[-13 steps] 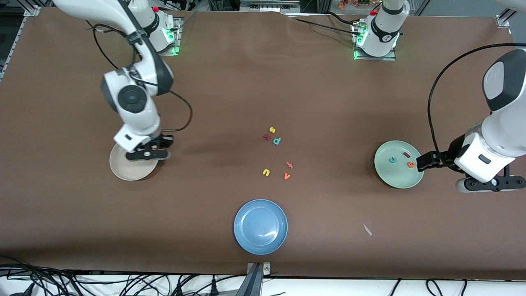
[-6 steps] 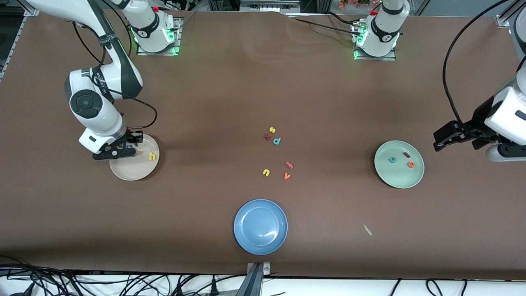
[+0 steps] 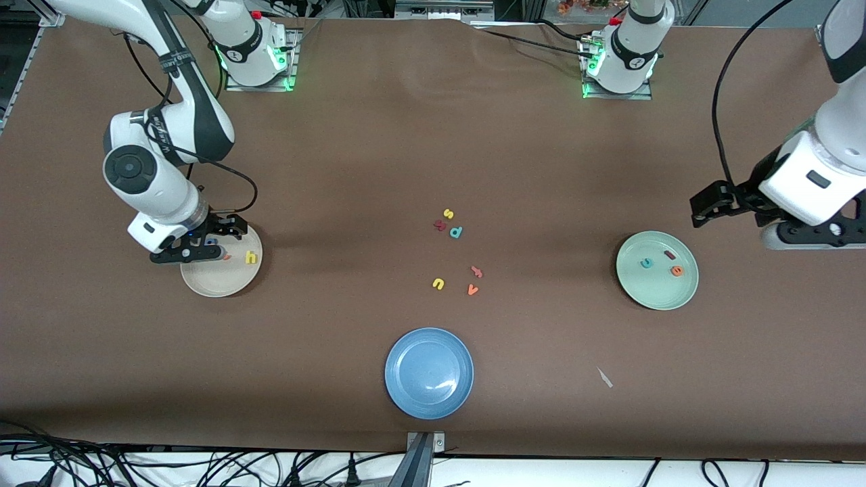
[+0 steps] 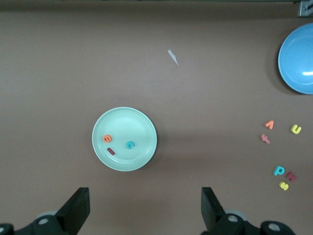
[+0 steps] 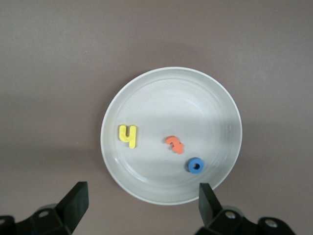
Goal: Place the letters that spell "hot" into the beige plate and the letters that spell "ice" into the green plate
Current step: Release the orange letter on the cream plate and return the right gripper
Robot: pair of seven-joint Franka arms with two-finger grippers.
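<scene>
The beige plate [image 3: 223,281] [image 5: 195,105] holds the yellow h [image 3: 252,257] [image 5: 128,135], the orange t [image 3: 227,256] [image 5: 174,144] and the blue o [image 5: 195,165]. My right gripper [image 3: 186,255] [image 5: 143,190] hangs open and empty over that plate's rim, on the side toward the right arm's end of the table. The green plate [image 3: 659,294] [image 4: 132,120] holds the teal c [image 3: 647,262] [image 4: 130,145], the dark red i [image 3: 670,255] [image 4: 111,151] and the orange e [image 3: 676,271] [image 4: 107,139]. Beside that plate, over bare table, my left gripper [image 3: 812,237] [image 4: 144,196] is open and empty.
A blue plate [image 3: 429,372] stands near the front edge. Loose letters lie mid-table: yellow s [image 3: 448,214], a dark red letter [image 3: 440,226], teal d [image 3: 456,232], yellow u [image 3: 438,283], an orange letter [image 3: 476,272], orange v [image 3: 472,289]. A white scrap [image 3: 604,377] lies nearer the front.
My right gripper has opened and slid from over the beige plate's middle to its rim, uncovering the letters. My left arm has drawn away from the green plate toward its base.
</scene>
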